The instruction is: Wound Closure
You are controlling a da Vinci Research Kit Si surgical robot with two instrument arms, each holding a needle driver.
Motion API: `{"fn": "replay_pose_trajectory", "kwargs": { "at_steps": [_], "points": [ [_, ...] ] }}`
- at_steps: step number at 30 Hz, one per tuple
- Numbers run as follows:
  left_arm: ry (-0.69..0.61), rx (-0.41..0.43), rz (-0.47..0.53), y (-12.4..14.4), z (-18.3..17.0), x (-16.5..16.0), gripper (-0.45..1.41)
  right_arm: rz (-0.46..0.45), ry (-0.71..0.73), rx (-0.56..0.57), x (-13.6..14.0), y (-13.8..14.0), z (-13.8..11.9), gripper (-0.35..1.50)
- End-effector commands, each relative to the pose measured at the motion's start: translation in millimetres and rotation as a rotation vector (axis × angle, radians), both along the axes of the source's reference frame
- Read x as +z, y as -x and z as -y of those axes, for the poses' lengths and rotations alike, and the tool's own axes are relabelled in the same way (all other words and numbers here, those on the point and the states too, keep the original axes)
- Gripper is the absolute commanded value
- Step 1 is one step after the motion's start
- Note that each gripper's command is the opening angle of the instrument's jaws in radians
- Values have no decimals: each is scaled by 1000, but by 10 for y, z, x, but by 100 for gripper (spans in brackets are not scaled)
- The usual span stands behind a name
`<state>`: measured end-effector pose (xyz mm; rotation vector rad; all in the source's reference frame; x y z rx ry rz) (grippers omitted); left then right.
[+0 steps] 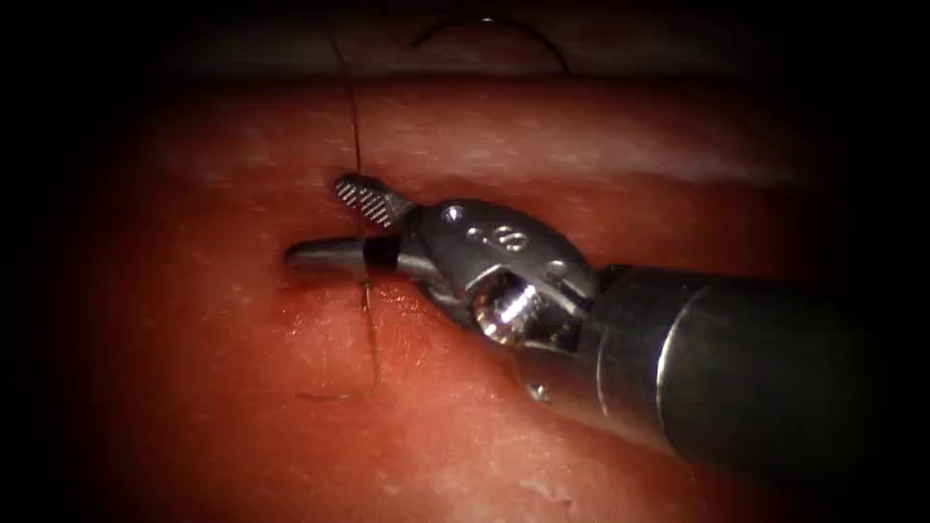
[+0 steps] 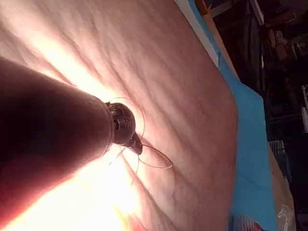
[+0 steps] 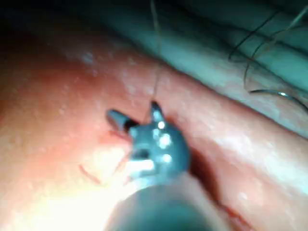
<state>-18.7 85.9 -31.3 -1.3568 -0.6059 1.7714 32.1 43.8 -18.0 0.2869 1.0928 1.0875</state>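
I see the needle [image 1: 494, 29] lying at the far edge of the scene, well beyond the cut [image 1: 320, 281], free of the tissue [image 1: 194, 387] and held by neither tool; in the right wrist view its curve [image 3: 281, 95] rests on the pale surface past the tissue's far edge. The thread [image 1: 356, 126] runs from far down to the cut, passes between the right tool's [image 1: 334, 225] jaws, and carries on near to a short hooked tail [image 1: 363, 378] lying on the tissue. My right tool comes in from the right with its jaws spread apart, one on each side of the thread, gripping nothing. The lower jaw lies along the cut. My left tool [image 2: 134, 144] sits over the tissue [image 2: 168, 72] elsewhere with loops of thread [image 2: 159, 159] around its tip; I cannot tell how its jaws stand.
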Motion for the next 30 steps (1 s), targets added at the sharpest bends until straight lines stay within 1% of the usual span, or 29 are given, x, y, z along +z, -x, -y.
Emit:
{"fn": "replay_pose_trajectory", "kwargs": {
  "at_steps": [1,5,9,15,26,30],
  "points": [
    [4,-1,6,2,-7,0,-35,-2,5,-3,8,-6,-3,123],
    [0,-2,11,-1,-6,-6,-35,-2,5,-3,9,-7,-2,122],
    [0,-4,13,4,0,-9,-35,-34,14,13,9,-17,-4,122],
    [-3,-1,18,4,8,-16,-35,-36,15,15,11,-23,-6,122],
    [-18,-15,44,6,11,-36,-35,-53,8,13,23,-38,-5,122],
    [-20,-17,47,6,13,-39,-35,-56,5,13,26,-39,-3,122]
  ]
}}
